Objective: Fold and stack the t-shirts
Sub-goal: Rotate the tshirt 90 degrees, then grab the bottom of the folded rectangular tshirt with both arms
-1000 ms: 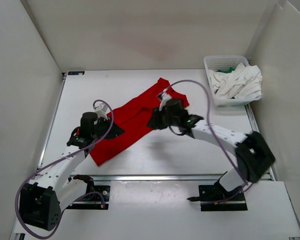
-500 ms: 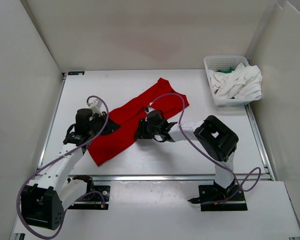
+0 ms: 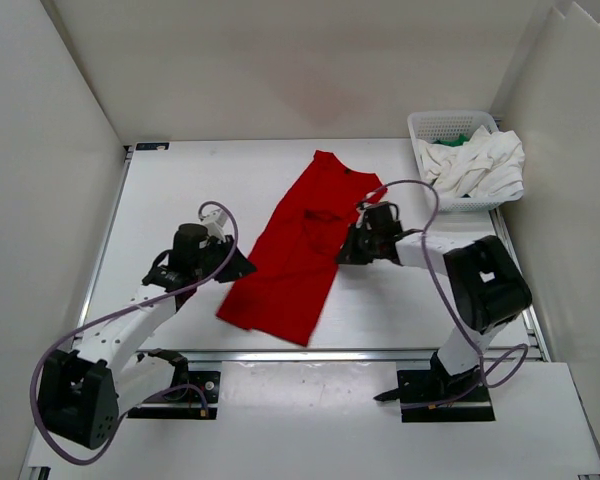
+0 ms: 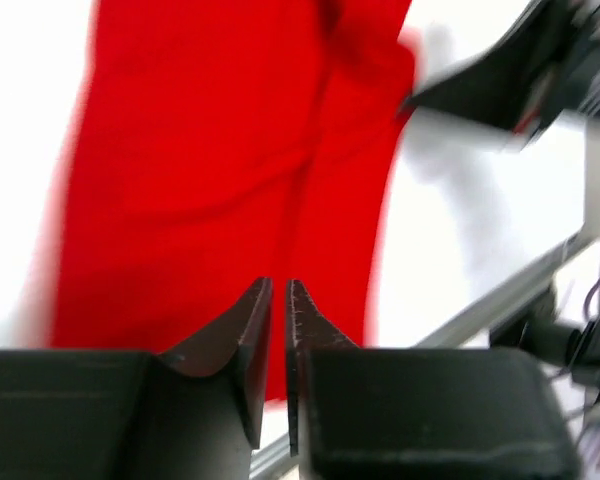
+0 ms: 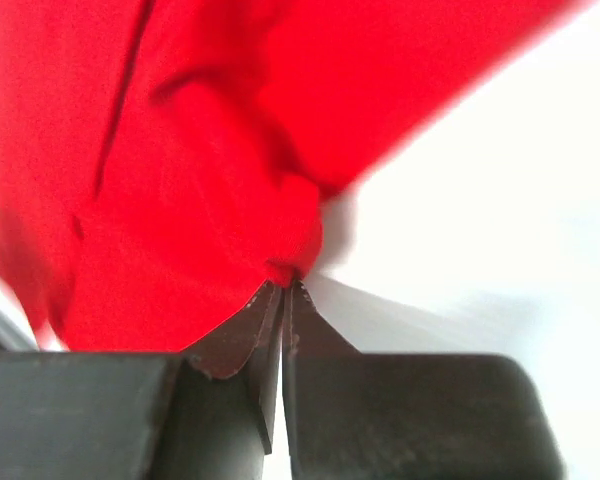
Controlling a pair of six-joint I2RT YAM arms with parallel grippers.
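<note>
The red t-shirt (image 3: 300, 250) lies on the white table (image 3: 180, 190) as a long, soft strip. It is narrow at the far end and widens to a slanted hem near the front rail, with a few shallow creases and a darker fold around its middle.

The right pincer (image 3: 346, 250) sits at the shirt's right edge. In the right wrist view its dark, tapered fingers (image 5: 230, 340) are pressed together on a small bunched nub of red cloth.

The left pincer (image 3: 242, 268) is at the shirt's left edge. In the left wrist view its fingers (image 4: 235, 340) stand nearly together with only a thin slit between them. That view is smeared, so it may or may not have fabric nipped in it; I cannot tell.

At the far right corner, a white plastic mesh basket (image 3: 450, 122) holds the crumpled white t-shirt (image 3: 480, 165), which spills over its right rim. The green t-shirt (image 3: 460, 140) shows only as a small patch, mostly buried under the white one.
</note>
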